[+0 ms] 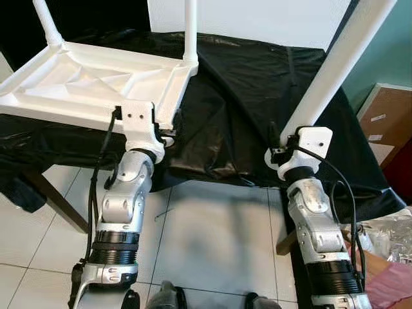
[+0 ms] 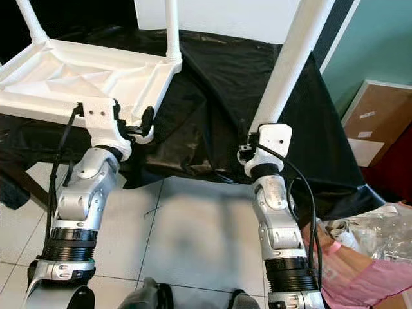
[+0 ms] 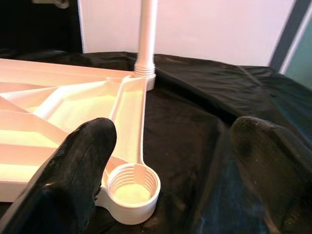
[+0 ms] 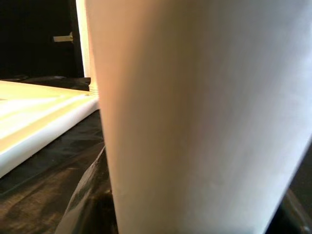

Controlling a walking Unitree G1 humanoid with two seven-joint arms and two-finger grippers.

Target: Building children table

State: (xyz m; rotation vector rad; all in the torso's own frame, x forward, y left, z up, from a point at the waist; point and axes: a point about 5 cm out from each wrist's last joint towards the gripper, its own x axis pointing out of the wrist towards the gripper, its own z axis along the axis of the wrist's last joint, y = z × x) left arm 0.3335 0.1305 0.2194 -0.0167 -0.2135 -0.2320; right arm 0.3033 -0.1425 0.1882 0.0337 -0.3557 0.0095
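White moulded plastic is forming the upturned children's tabletop (image 1: 90,80), which is lying underside up on the black-sheeted counter (image 1: 257,96) with two white tubular legs (image 1: 190,29) already standing in its far corners. The left hand (image 3: 165,161) is hovering at the tabletop's near right corner, its two black fingers (image 3: 73,180) spread wide apart and holding nothing, while the empty ribbed round socket (image 3: 132,187) is sitting between them. The right hand (image 1: 283,145) is gripping the lower end of a loose white tubular plastic leg (image 1: 341,58), which is leaning up and to the right, well apart from the tabletop. Pale floor tiles (image 1: 212,238) are showing below the counter edge, and a brown cardboard box (image 1: 386,122) is standing at the far right.
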